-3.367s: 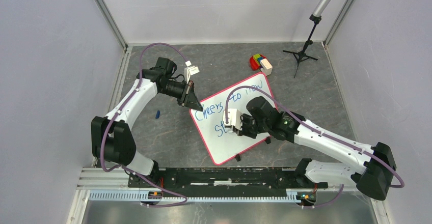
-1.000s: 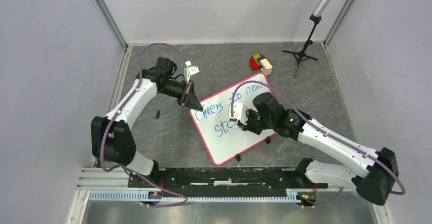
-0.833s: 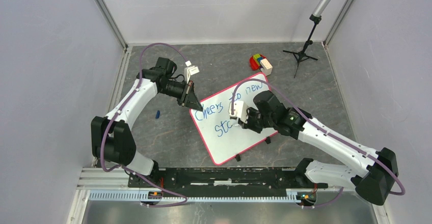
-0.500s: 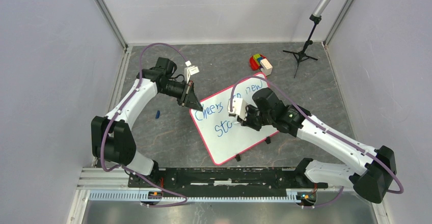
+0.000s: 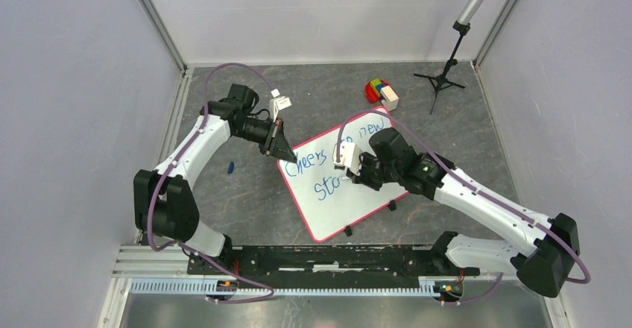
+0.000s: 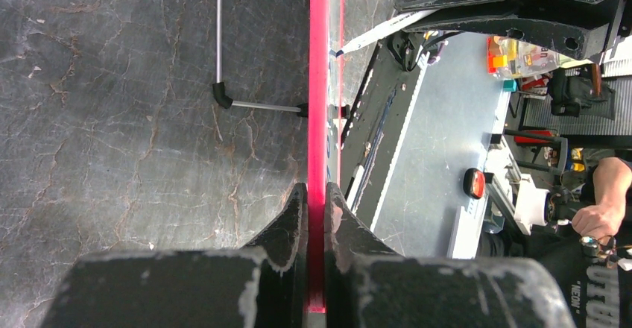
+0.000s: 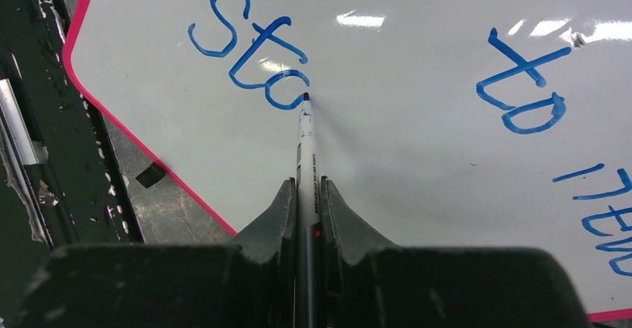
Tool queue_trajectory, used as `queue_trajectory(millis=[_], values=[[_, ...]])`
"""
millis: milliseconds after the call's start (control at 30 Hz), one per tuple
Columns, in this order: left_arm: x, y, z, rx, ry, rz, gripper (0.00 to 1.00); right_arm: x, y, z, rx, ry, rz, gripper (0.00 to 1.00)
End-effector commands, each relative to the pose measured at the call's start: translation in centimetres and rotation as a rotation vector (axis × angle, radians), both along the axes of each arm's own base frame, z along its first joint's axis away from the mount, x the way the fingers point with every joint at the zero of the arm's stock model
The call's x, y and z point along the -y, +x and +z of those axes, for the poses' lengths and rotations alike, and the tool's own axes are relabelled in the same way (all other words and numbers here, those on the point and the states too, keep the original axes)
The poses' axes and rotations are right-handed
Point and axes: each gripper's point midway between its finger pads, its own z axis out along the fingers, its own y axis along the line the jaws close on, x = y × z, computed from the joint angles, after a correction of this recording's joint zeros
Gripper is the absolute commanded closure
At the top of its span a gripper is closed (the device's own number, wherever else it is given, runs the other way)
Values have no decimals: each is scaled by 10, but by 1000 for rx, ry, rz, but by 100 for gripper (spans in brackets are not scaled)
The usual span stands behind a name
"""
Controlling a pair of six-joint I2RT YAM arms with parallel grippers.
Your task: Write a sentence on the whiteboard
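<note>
Left gripper is pressed together on the pink rim of the whiteboard, at its left corner (the left wrist view sees the board edge-on, rim sandwiched between both fingers). Board is propped up and skewed above the grey table.

Right gripper pinches a marker. Its tip touches the board at the third letter of line two. Sentence reads "Cheers to new" on top, "St" plus a part-drawn letter below.

Edges and room:
- Plain white board runs from the tip toward the edge with the black clips.
- Near-left rim sits left of the "S" in the right wrist view.
- Far corner sits just beside the coloured blocks.
- Tripod stand stands well apart, far right.
- Small blue item lies on the table left of the board.
</note>
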Motion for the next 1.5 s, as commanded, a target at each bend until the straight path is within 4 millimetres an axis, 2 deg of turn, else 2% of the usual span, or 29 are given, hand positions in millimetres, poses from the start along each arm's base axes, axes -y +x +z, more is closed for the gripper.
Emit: queue_trajectory(millis=[0,200,367,700,900,1167,1467], values=[[-1,11,-1,71,31,-6,98,8,9,-6,39,-13,-43,100],[-1,12,-1,72,29,-8,98,17,2,-17,21,-36,-39,100],[0,12,-1,71,30,-9,98,21,0,-14,28,-47,-39,100],[1,11,1,75,28,-12,98,14,8,26,87,13,-38,100],[1,11,2,77,28,-12,98,7,13,34,99,33,-37,100],[1,11,2,78,28,-12,98,1,16,32,87,37,-25,100],[1,11,1,76,30,-13,98,4,18,16,82,2,-37,100]])
